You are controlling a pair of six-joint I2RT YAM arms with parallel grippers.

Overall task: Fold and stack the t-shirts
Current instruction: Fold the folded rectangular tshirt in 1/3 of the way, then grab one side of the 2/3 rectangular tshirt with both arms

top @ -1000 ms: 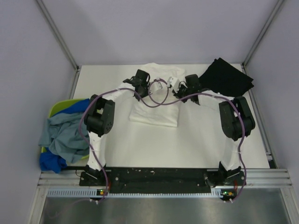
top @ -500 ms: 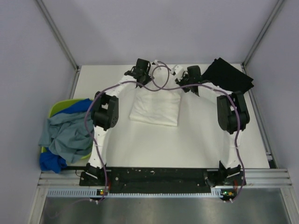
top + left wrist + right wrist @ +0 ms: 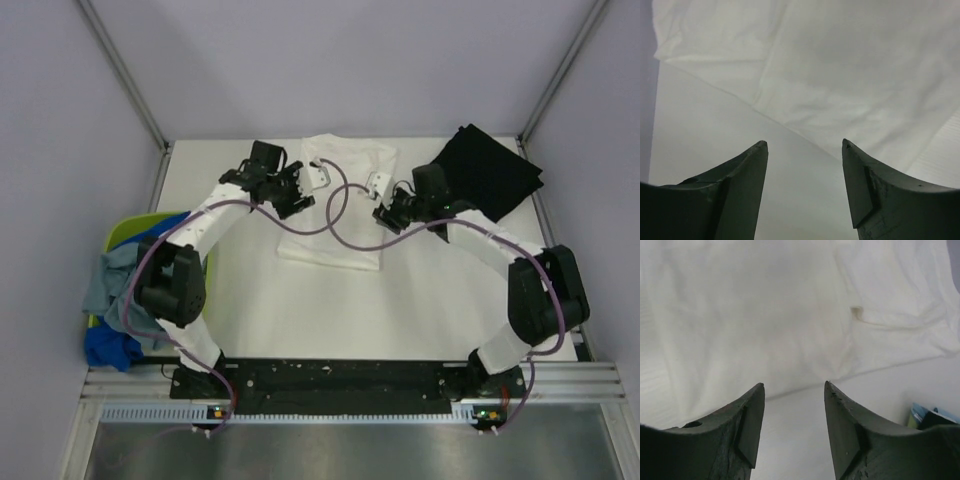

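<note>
- The left gripper point(image 3: 805, 145) and right gripper point(image 3: 794, 385) are spreading their fingers wide, holding nothing now.
- The soft white cloth t-shirt point(image 3: 335, 225) is lying mid-table, toward the far side.
- Both arms are pulling back, so this fold is probably finishing.

— What is cut off ahead of the left gripper point(image 3: 804, 143)?
— The white t-shirt point(image 3: 850, 75), by the picture's edges (ahead of the right gripper point(image 3: 794, 384) too). Low beside that gripper, a blue-green thing point(image 3: 922, 415) is half hidden and cannot be identified.

No legible text, label, brand, number or sign on anything
</note>
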